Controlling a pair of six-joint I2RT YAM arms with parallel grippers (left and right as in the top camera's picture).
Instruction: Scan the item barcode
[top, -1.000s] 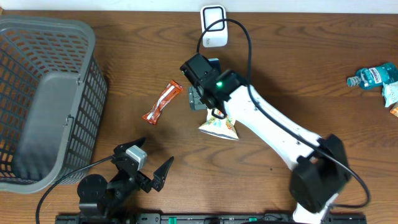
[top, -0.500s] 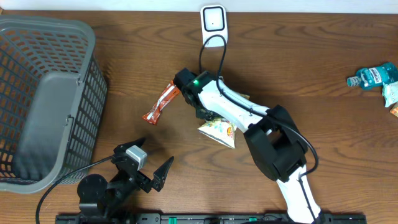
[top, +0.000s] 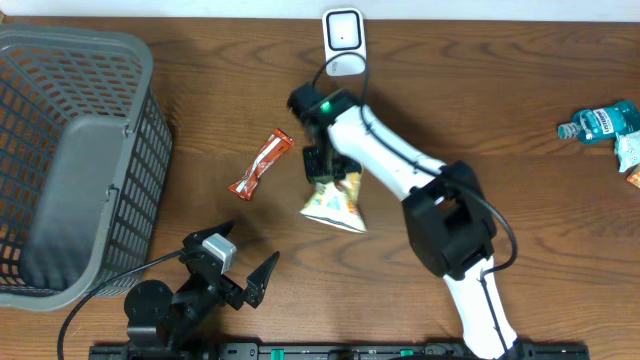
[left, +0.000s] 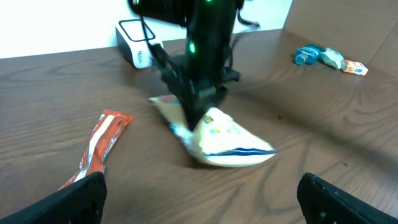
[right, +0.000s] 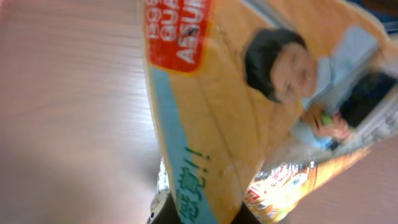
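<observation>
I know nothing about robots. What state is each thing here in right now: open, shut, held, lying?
right gripper: shut on the snack bag's end.
snack bag: held at one end, rest on the table.
left gripper: open, holding nothing.
snack bar: lying flat, untouched.
scanner: nothing in front of it.
basket: upright, looks empty.
mouthwash bottle: lying on its side.
</observation>
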